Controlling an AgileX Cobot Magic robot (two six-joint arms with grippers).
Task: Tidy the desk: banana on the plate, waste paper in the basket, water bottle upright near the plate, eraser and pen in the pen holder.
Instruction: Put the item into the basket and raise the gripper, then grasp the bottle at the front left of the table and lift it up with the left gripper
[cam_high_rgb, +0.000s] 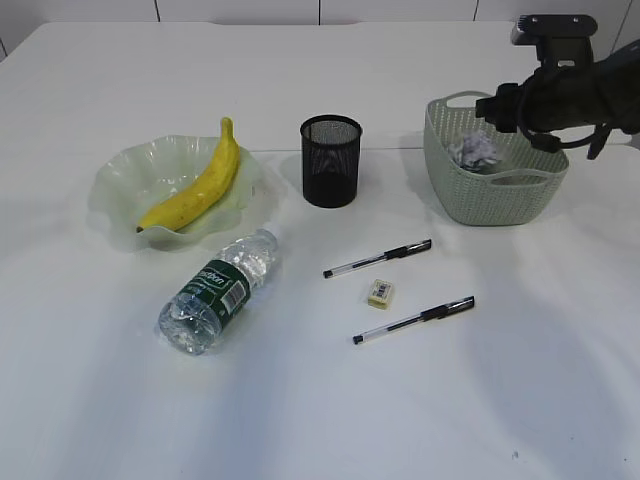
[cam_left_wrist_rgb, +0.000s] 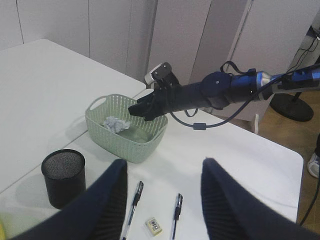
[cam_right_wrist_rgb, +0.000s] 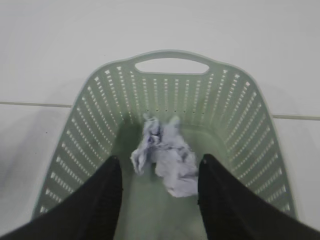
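right hand (cam_right_wrist_rgb: 159, 192) parted above waste paper (cam_right_wrist_rgb: 166, 159)

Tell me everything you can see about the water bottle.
The water bottle is clear plastic with a dark green label printed in white and a clear or whitish cap. It lies on its side on the white table, cap end pointing up toward the plate, base toward the camera. It looks crinkled; its contents can't be judged. The cap end lies close to the plate's rim; contact is unclear. No gripper touches it.
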